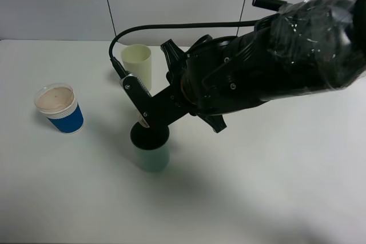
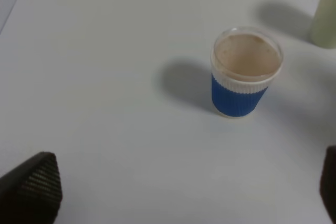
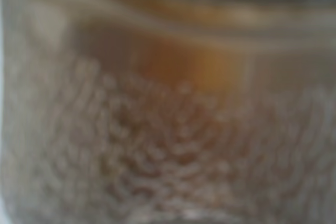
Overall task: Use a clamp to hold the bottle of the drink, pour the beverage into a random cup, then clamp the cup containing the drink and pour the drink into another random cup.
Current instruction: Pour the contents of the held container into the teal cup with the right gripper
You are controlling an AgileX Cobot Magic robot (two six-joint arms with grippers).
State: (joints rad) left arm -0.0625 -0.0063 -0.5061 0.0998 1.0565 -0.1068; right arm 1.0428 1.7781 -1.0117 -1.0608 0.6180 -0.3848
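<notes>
Upright teal tumbler (image 1: 152, 155) at lower centre, rim under the black clamp (image 1: 150, 123). Upright blue-sleeved paper cup (image 1: 59, 108) at left, well apart, holding pale brownish liquid.

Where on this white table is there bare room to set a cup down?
Bare: the near strip in front of the plain teal tumbler, and the whole right side. Crowded: mid-table, where the black arm overhangs that tumbler and the pale yellow-green tumbler; the blue-sleeved paper cup stands left.

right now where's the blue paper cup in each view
exterior high: blue paper cup stands at the left on the white table.
left wrist: cup sits right of centre, upper half.
right wrist: not in it, only a blur.
shared landmark: the pale yellow-green cup, cut off at the left wrist view's corner.
</notes>
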